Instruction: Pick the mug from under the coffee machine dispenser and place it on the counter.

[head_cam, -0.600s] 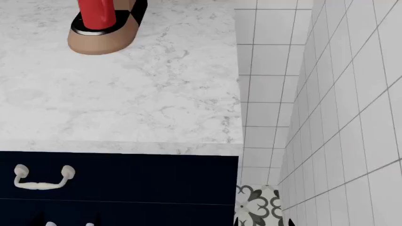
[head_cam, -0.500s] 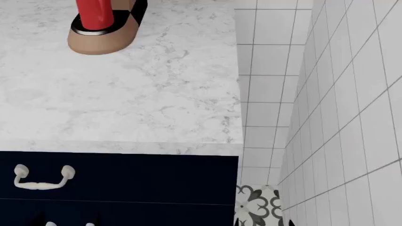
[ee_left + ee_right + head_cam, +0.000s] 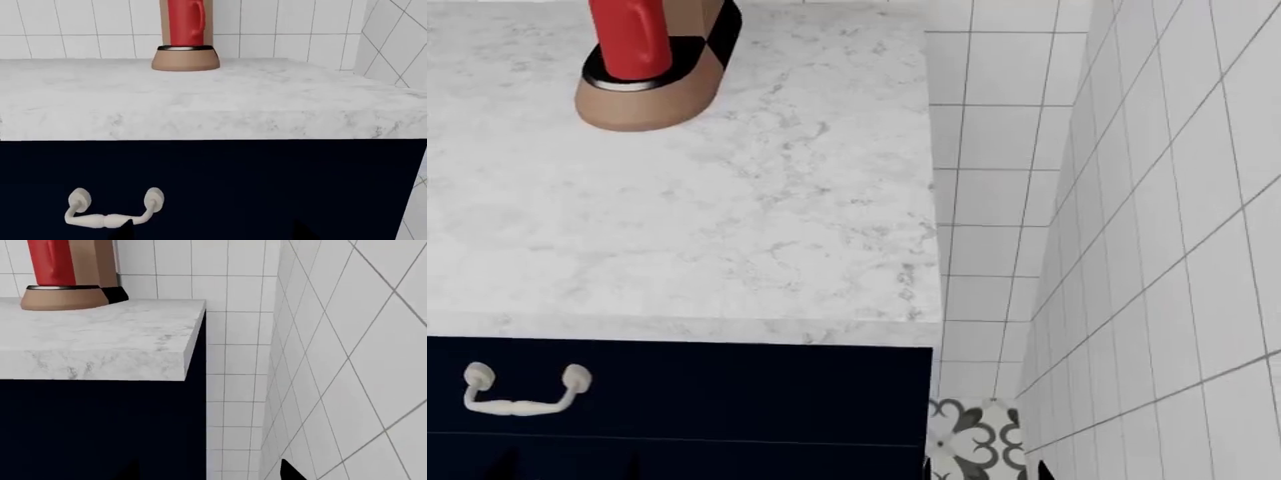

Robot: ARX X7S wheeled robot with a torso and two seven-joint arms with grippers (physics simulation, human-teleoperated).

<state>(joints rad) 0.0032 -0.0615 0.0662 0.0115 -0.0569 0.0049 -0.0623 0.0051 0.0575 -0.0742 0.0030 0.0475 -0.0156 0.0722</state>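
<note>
Neither gripper's opening can be told; only dark tips show. The counter [image 3: 734,230] meets white wall tiles [image 3: 1121,200]; the mug [image 3: 630,35] stands on the coffee machine [image 3: 647,95] base.

White tiled wall [image 3: 1121,200], pale drawer handle [image 3: 523,390], patterned floor tile [image 3: 974,440]

Very little of your robot shows. In the left wrist view, your left gripper [image 3: 210,234] appears only as two black, pointed tips poking in at the frame edge, plain and matte, with no markings you could make out. Your right gripper [image 3: 210,472] looks the same in the right wrist view: two black tips, one a blunt wedge. No cables or screws can be made out.
</note>
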